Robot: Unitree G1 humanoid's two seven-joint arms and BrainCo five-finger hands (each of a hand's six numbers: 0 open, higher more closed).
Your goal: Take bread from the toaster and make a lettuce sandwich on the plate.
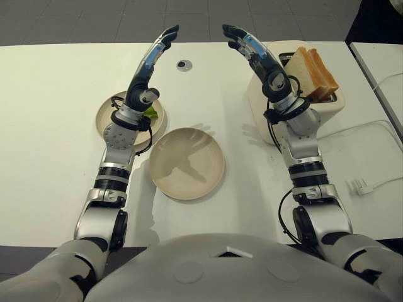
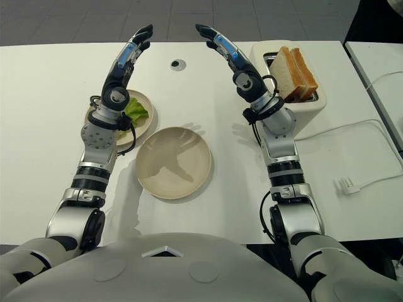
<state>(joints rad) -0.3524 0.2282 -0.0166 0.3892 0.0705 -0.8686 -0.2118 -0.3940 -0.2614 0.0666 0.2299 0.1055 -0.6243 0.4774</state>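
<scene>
A cream toaster stands at the right of the white table, with two bread slices sticking up from its slots. An empty beige plate lies in the middle near me. A smaller plate to its left holds a green lettuce leaf. My left hand is raised above the small plate, fingers stretched out and holding nothing. My right hand is raised just left of the toaster, also open and empty, its fingers pointing towards the left hand.
A white power cord runs from the toaster to a plug lying on the table at the right. A small dark round grommet sits in the table top at the back. A second table adjoins on the right.
</scene>
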